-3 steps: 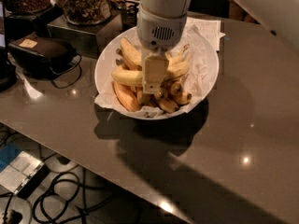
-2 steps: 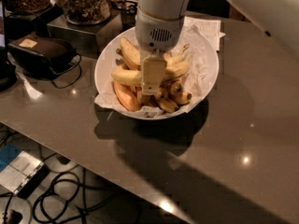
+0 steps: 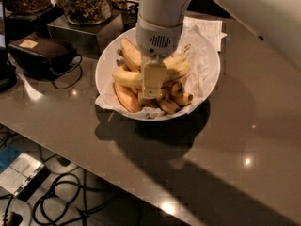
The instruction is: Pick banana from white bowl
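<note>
Banana [image 3: 126,77] lies in the white bowl [image 3: 101,72] on the table [image 3: 235,126], not lifted yet. The hand [image 3: 153,92] is down at the bowl's middle, right on that banana. It's partly open, but I can't tell whether it holds anything. Grip and lift remain.

Glossy white bowl [image 3: 106,67], crumpled matt paper lining [image 3: 200,65], polished table [image 3: 244,126], smooth plastic-looking gripper [image 3: 151,93] low inside bowl

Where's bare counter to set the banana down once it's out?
Bare counter lies right of the white bowl and in front of it, up to the near edge. Crowded: black device and cable on the left, snack jars behind. The end effector is among the bananas in the bowl.
</note>
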